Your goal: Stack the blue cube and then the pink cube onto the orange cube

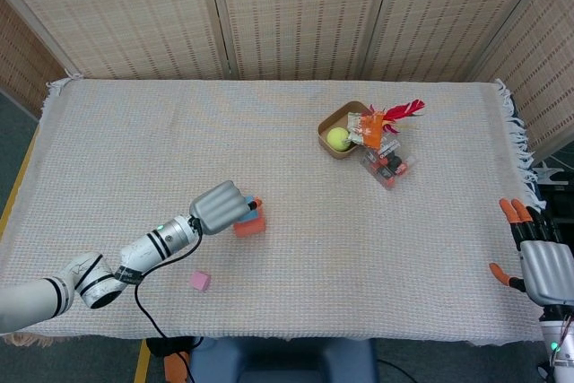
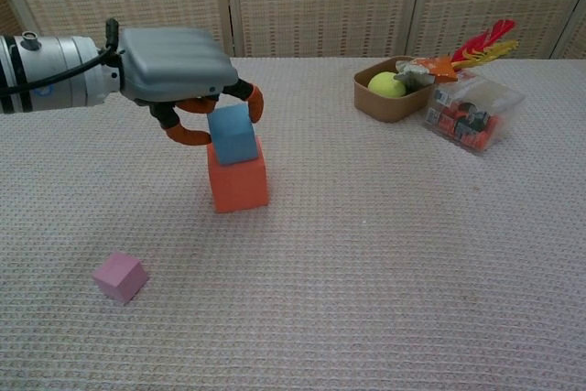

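1. The blue cube (image 2: 232, 133) sits tilted at the top of the orange cube (image 2: 239, 183), towards its left rear edge; whether it rests fully or hangs just above, I cannot tell.
2. The left hand (image 2: 174, 66) grips it from the left, fingers (image 2: 190, 137) curled on both sides; the cube lies beyond the palm, at the fingertips.
3. The pink cube (image 2: 119, 276) lies well apart on the table (image 2: 385, 254), nearer the left hand.
4. The right hand (image 1: 543, 262) rests far off, fingers spread, holding nothing.
5. Judgement: level the blue cube, centre it rightward, then release.
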### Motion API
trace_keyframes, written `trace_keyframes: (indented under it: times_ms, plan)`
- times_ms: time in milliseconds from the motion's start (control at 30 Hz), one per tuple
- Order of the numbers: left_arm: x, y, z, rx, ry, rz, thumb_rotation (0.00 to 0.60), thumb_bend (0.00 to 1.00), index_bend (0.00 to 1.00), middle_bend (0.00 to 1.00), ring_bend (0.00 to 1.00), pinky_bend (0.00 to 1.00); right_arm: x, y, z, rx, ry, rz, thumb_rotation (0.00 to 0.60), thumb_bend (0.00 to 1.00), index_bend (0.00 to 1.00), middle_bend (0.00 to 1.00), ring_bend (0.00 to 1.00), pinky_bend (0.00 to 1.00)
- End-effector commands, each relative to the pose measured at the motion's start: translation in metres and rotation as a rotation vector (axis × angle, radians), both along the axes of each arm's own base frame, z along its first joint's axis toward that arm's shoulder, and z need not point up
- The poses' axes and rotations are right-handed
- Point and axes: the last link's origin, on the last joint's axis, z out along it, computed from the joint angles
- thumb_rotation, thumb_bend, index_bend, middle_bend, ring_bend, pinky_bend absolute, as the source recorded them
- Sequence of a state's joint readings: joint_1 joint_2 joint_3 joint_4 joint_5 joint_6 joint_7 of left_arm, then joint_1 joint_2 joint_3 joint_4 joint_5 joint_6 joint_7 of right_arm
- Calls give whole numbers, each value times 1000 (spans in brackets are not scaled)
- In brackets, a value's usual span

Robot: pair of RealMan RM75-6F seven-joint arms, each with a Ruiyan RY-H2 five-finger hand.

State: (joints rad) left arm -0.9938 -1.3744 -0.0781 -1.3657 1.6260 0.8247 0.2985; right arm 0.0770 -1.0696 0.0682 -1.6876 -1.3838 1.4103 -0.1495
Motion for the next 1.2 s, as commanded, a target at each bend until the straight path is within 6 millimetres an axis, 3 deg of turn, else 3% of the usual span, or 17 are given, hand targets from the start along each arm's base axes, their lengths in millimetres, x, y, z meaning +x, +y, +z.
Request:
trace_keyframes:
  times_ms: [33, 167, 400, 1200]
  plan:
    - [-1, 0, 0, 1, 3, 1, 600, 347, 494, 1000, 1000, 1000, 0, 0, 0, -2, 0, 0, 600, 119, 0, 0, 0, 0]
    - [-2, 0, -1, -2, 9, 6, 600, 347, 476, 1000, 1000, 1000, 0, 0, 1, -6, 0, -1, 600, 119, 0, 0, 0, 0]
    - [-1, -3, -2, -9, 6, 5, 600, 348, 351, 1000, 1000, 1000, 0, 1, 2, -9, -1, 0, 600, 119, 0, 0, 0, 0]
    - [1, -8, -1, 6, 5, 1, 600, 348, 243, 1000, 1000, 1000, 2, 3, 3, -13, -1, 9, 600, 119, 0, 0, 0, 0]
